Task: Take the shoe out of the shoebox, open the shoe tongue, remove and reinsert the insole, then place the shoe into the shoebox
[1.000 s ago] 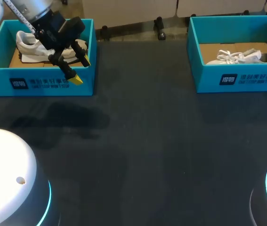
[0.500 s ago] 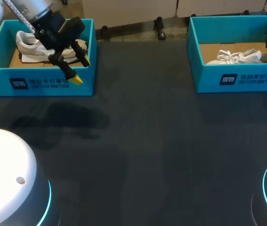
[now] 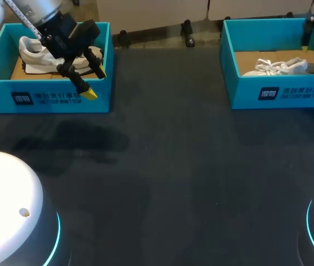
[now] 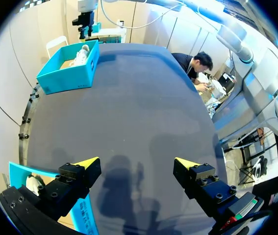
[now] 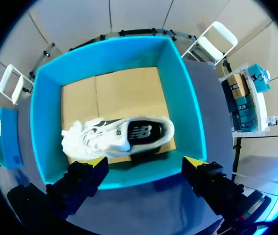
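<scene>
While our right arm is almost wholly cut off at the head view's far right corner, its wrist view shows the right gripper (image 5: 144, 161) hanging above the right shoebox (image 5: 183, 98), its yellow-tipped fingers spread wide with nothing between them. The white shoe (image 5: 124, 134) lies on the box's cardboard floor with its dark opening facing up, and we cannot tell how the tongue sits under the bunched laces. Our left gripper (image 3: 96, 83) hangs over the front wall of the left shoebox (image 3: 46, 98), its fingers wide apart and holding nothing. Its body covers the middle of a second white shoe (image 3: 32, 51) in that box, so only the two ends show. The two boxes stand well apart on the dark table (image 3: 173, 166).
</scene>
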Controlling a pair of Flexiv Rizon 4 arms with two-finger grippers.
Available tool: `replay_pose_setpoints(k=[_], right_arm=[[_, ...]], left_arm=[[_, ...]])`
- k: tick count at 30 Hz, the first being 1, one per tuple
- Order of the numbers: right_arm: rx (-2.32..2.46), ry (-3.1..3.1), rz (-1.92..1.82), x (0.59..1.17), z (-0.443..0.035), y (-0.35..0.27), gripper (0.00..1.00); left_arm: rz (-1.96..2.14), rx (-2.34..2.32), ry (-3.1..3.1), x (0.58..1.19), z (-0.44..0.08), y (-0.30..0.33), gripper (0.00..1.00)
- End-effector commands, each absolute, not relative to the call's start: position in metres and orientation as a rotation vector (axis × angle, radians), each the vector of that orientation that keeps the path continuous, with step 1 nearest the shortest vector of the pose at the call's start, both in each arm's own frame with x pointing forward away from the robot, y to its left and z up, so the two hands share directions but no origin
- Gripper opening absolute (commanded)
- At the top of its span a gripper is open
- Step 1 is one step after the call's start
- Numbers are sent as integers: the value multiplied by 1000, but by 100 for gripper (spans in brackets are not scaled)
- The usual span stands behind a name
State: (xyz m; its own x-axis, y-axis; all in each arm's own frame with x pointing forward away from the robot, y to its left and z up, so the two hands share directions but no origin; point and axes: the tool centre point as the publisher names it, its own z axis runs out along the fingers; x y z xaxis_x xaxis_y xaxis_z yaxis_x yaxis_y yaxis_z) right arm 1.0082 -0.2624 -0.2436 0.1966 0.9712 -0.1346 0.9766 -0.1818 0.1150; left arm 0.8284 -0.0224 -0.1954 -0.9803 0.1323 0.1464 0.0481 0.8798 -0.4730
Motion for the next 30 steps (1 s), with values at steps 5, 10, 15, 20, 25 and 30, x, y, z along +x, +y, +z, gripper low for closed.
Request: replay_pose_setpoints(k=[5,10,15,20,25,30], right_arm=[[2244,1902,-20,980,-217,-238,100],[2267,1905,-20,967,-215,-226,100],[2281,1889,0,967,-214,-225,100],[2281,1889,0,967,-214,-225,100],[2281,1889,0,967,-214,-225,100],[2281,1889,0,967,-214,-225,100]], left_arm=[[715,-140,-2877,827,-195,-22,100],[715,-140,-2877,827,-195,-22,100],[715,-140,-2877,827,-195,-22,100],[715,-140,-2877,827,-195,-22,100],[709,-127,-2894,836,-189,-17,100],[713,-96,-2935,856,-181,-8,100]])
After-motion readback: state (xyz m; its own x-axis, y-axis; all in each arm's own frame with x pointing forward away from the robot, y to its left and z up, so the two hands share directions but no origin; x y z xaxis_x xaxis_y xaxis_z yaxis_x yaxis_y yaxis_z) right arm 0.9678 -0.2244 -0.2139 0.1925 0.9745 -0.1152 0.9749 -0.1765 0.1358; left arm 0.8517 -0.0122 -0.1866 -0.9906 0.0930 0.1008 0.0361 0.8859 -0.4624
